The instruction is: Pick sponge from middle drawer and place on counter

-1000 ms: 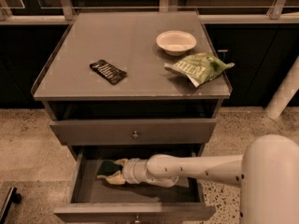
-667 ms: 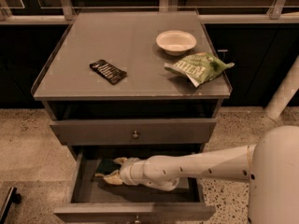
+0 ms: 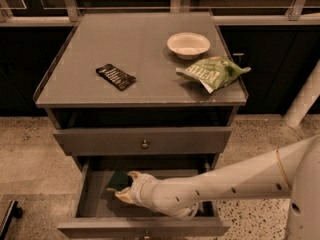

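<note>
We look down on a grey cabinet whose middle drawer (image 3: 100, 206) is pulled open, and the robot's pale arm (image 3: 225, 181) reaches into it from the right. The gripper (image 3: 125, 185) sits low at the back left of the drawer, and its fingers (image 3: 134, 174) are closed on either side of the dark green sponge (image 3: 118, 179), which lies on the drawer floor. They touch it. We judge the main risk to be a poor grasp: the sponge is flat and soft, so fingers closed too high could slide off it or pinch only an edge, and it could drop on the way up. A second risk is the closed upper drawer front (image 3: 144, 140) just above, which a steep lift could strike with the wrist or the sponge. The bench (image 3: 140, 44) above already carries a black snack bar wrapper (image 3: 115, 76), a white bowl (image 3: 188, 45) and a green chip bag (image 3: 212, 71), so a careless placement could nudge one of them.
</note>
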Controlling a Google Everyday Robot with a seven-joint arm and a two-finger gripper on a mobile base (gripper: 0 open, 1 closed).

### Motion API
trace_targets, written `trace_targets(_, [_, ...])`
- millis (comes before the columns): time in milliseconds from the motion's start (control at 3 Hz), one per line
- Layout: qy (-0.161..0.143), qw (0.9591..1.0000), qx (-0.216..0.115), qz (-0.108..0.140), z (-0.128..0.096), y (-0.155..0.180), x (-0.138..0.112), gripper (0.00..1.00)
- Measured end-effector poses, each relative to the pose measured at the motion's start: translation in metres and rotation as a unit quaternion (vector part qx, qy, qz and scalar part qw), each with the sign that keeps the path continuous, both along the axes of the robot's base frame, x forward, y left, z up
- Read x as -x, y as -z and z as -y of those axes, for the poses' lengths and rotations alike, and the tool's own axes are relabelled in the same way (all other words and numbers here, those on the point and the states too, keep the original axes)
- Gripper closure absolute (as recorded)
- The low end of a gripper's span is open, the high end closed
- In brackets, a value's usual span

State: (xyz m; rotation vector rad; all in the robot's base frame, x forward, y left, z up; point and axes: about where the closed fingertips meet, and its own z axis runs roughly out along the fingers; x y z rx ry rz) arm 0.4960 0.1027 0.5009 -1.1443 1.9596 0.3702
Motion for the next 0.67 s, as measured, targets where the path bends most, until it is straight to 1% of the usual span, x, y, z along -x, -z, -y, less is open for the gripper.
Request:
trace_targets(333, [-0.005, 1.0, -0.002, -0.002, -0.004, -0.001, -0.002, 1.0])
trace_targets(667, [-0.037, 0.9982, 0.029, 0.036, 0.028, -0.028, -0.009, 1.0])
